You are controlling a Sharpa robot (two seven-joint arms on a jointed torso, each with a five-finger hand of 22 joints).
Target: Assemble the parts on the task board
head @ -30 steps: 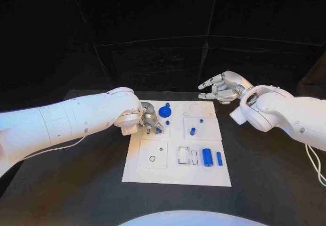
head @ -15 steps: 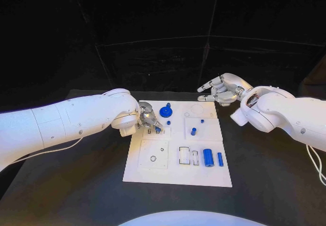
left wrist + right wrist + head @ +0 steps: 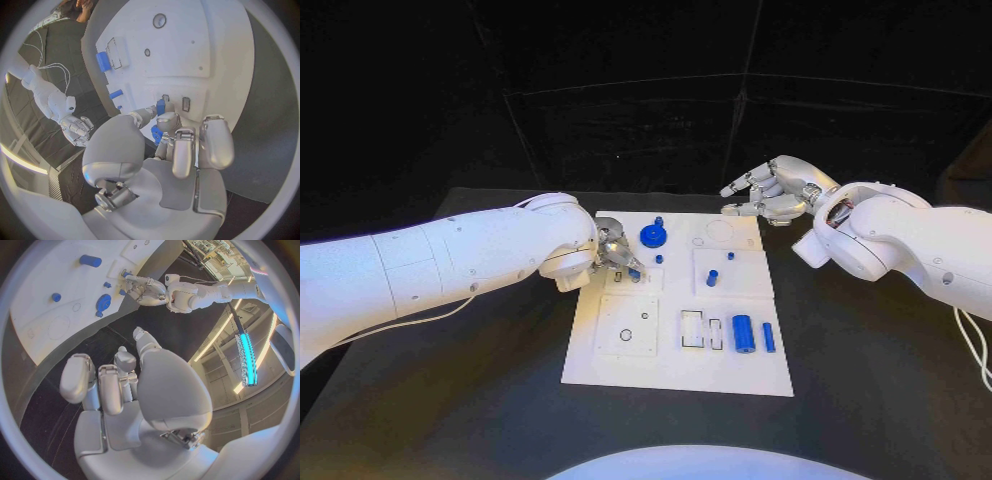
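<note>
Black table (image 3: 473, 400) under a dark backdrop, with the white task board (image 3: 678, 372) lying lengthwise at frame centre. Nearest item on the board, lower right: a fat blue cylinder (image 3: 743, 333) and a slimmer blue pin (image 3: 767, 337) lying flat just beside outlined recesses, apparently staged for later fitting. Middle right: two small blue pegs (image 3: 711, 278), loose or seated I cannot tell. Middle left: my left hand (image 3: 616, 258), wrist turned down over the board's left edge, fingers drawn together and pinching a small blue part (image 3: 160, 107) at the tips; the wrist view puts that part directly above small slots in the board, so I judge I am lining it up for insertion. Farther, upper centre: a blue round knob (image 3: 652, 237), standing in the board. Farthest, upper right, off the board's far corner: my right hand (image 3: 773, 190), raised, fingers loosely curled, holding nothing, parked away from the work.
</note>
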